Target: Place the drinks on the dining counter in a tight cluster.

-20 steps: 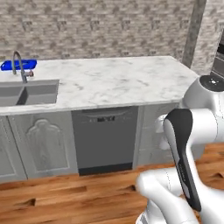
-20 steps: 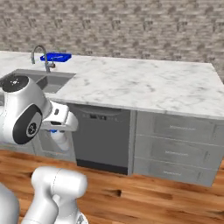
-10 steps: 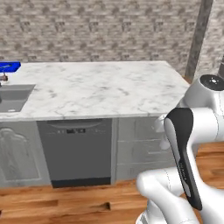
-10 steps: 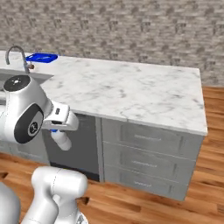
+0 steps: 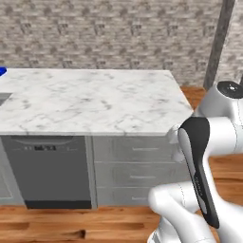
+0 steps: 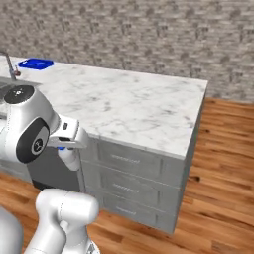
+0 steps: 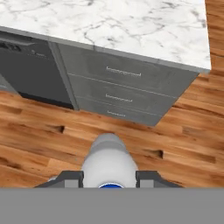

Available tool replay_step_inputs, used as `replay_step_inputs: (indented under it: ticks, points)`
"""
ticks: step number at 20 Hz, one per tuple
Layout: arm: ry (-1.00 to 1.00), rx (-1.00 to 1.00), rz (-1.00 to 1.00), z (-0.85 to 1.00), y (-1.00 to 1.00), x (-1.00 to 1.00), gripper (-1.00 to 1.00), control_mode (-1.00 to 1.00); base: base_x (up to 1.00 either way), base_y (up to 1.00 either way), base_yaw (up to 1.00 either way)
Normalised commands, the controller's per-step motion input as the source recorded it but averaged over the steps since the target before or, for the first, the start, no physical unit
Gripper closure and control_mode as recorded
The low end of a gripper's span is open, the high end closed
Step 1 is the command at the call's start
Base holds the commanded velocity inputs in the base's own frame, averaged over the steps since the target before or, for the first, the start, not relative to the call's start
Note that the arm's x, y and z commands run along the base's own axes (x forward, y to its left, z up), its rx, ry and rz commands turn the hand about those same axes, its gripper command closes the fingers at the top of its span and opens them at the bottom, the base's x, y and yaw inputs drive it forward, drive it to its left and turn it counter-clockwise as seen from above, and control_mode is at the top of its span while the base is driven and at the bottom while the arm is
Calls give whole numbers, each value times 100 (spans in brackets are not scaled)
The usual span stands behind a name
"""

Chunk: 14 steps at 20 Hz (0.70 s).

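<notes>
The gripper (image 7: 109, 179) sits at the bottom centre of the hand view, its two dark fingers (image 7: 70, 177) closed on either side of a pale, rounded bottle (image 7: 109, 164); a spot of blue shows at the bottle's lower edge, between the fingers. The bottle is seen end-on, so no label or writing can be read on it (none is legible anywhere in the three views). In the right base view the same bottle (image 6: 68, 158) hangs at left centre of the frame, under the white wrist, with a blue spot at its upper end. A marble worktop (image 5: 95, 99) spans the left and centre of the left base view, in front of a brick wall (image 5: 109, 33). Below the worktop, at lower left of that view, is a dark dishwasher (image 5: 50, 171), and just right of it a stack of three grey drawers (image 5: 135, 171). In the right base view a blue item (image 6: 35, 63) lies on the worktop at upper left, near a faucet (image 6: 10, 65) at the left edge. Wood flooring (image 6: 218, 163) fills the lower right of that view.
</notes>
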Motion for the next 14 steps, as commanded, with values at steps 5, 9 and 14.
replay_step_inputs:
  ticks: [5, 9, 14]
  points:
    - [0, 0, 0, 0, 0, 0, 100, 100, 26, -100, 27]
    - [0, 0, 0, 0, 0, 0, 100, 100, 31, -100, 27]
    - [0, 0, 0, 0, 0, 0, 100, 100, 73, -100, 37]
